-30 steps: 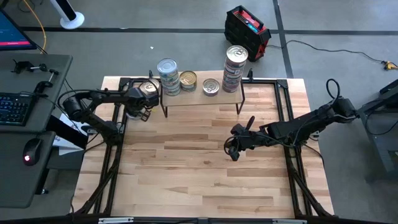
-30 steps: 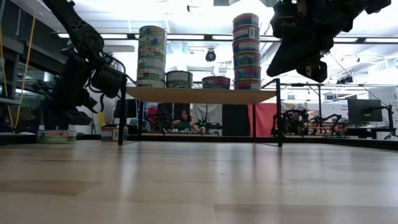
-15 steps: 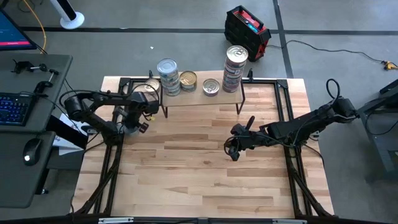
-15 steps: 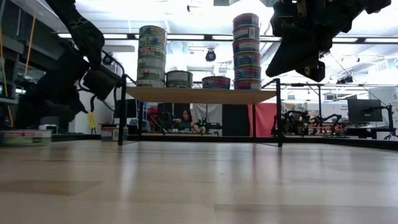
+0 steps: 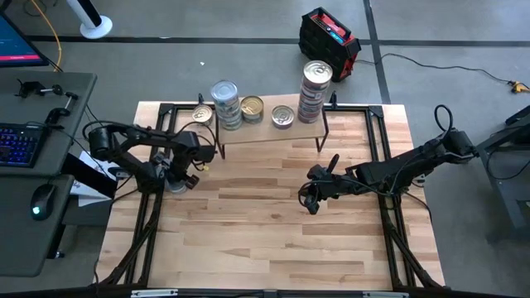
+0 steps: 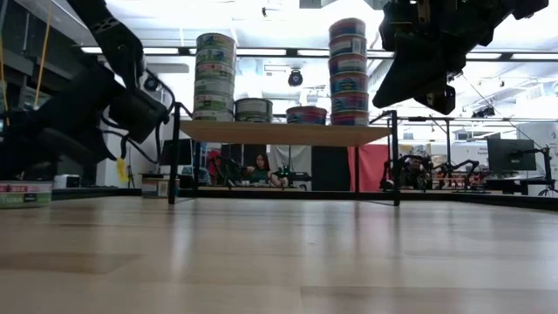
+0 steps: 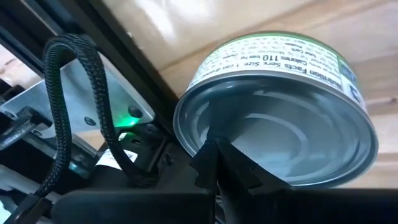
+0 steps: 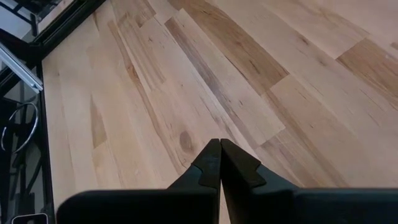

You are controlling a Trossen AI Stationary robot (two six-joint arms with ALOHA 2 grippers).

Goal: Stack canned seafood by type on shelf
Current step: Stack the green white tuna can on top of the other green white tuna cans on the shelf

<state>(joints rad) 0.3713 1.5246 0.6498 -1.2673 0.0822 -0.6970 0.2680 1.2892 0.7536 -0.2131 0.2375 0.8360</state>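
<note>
My left gripper has its fingers pressed together, empty, right over a silver-lidded tin at the bench's left edge, about midway along it. My right gripper is pinched closed over the bench's middle. Another tin stands on the bench left of the shelf; the rest stand stacked or singly on the shelf along the far edge.

We see open tabletop in front of shelf, free passage there. Shelf top crowded: two tall tin stacks at ends, low tins between. Left of shelf, loose tin beside black frame rail narrows access.
</note>
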